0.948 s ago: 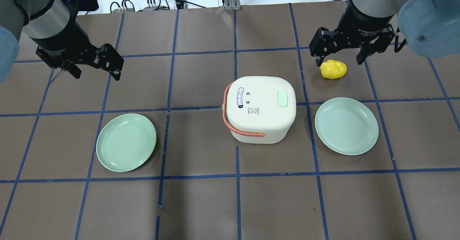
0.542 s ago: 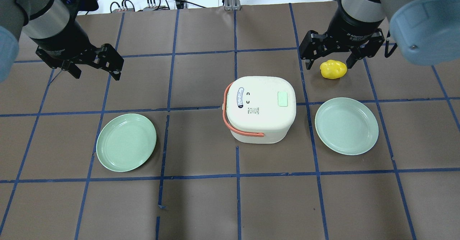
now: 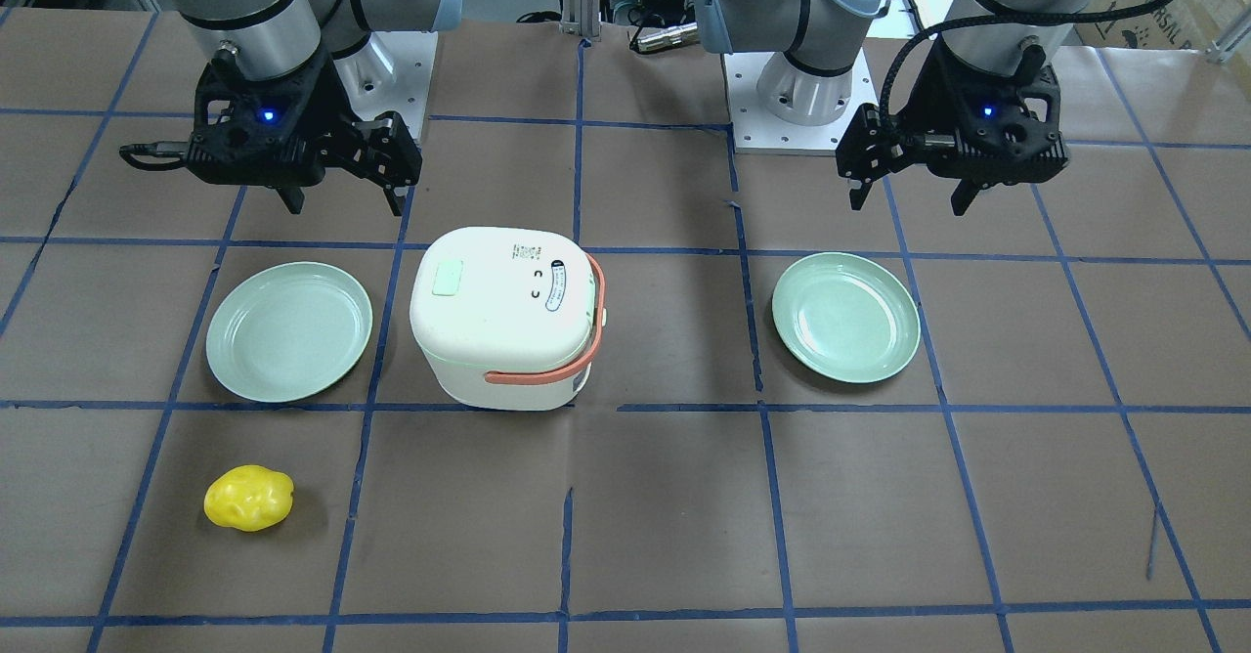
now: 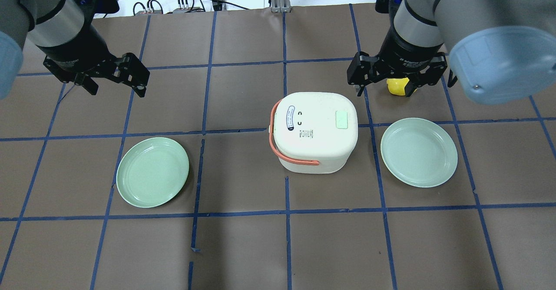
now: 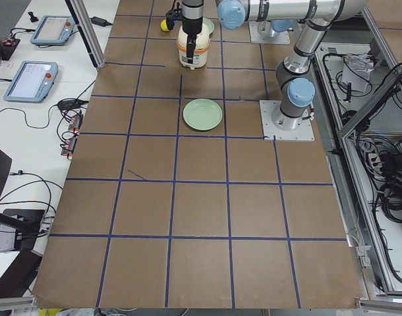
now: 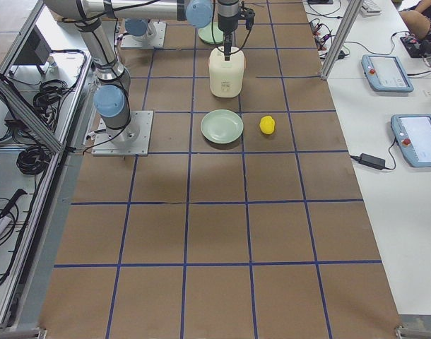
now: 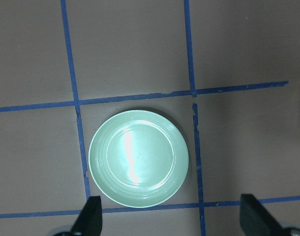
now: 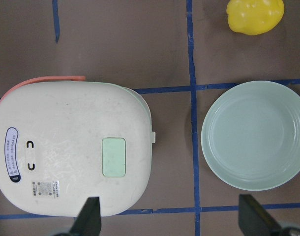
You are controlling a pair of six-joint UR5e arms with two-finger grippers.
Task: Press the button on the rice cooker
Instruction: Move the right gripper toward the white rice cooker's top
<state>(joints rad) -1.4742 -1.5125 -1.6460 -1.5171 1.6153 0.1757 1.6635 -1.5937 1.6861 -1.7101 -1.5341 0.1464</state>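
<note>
The white rice cooker stands shut at the table's middle, its coral handle folded to the left and near side. A mint-green rectangular button sits on the lid's right part; it also shows in the right wrist view and the front view. My right gripper is open and empty, hovering just beyond the cooker's far right corner. Its fingertips point down beyond the cooker. My left gripper is open and empty, high at the far left.
A yellow lumpy object lies under the right gripper, partly hidden; it is plain in the front view. A mint plate lies right of the cooker, another plate to its left. Cables run along the far edge.
My right gripper has moved left toward the cooker's far right corner and now covers part of the yellow object. The left arm has not moved.
</note>
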